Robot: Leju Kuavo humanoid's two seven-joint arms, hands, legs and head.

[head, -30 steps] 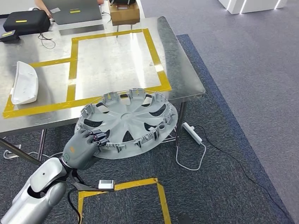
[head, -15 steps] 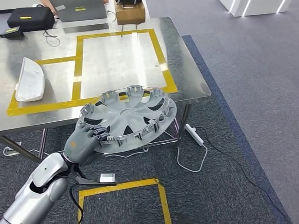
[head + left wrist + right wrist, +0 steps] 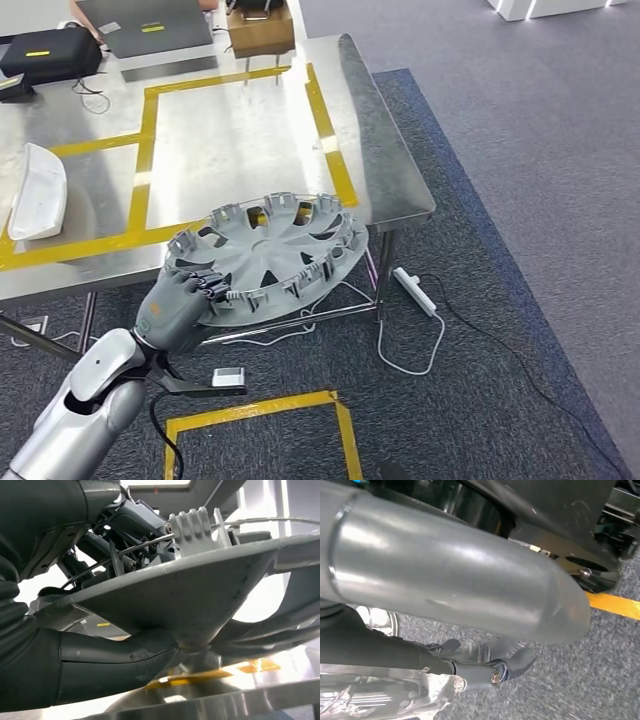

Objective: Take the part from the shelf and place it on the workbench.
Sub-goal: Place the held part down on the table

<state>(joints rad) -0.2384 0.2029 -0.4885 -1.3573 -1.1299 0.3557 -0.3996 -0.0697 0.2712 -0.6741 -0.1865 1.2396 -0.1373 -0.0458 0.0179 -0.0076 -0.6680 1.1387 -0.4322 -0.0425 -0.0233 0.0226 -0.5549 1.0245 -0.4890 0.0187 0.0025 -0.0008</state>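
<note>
Since before, the big round grey plastic wheel cover [image 3: 268,257] is moving up over the shiny steel workbench [image 3: 226,140]. Left hand [image 3: 175,312] is gripping its rim tightly; it looks light and bendy. Right hand's fingers: open and empty.

Grey carpeted floor [image 3: 561,690] crossed by a yellow tape line [image 3: 614,605]; dark fingers [image 3: 516,662] are seen above it.
</note>
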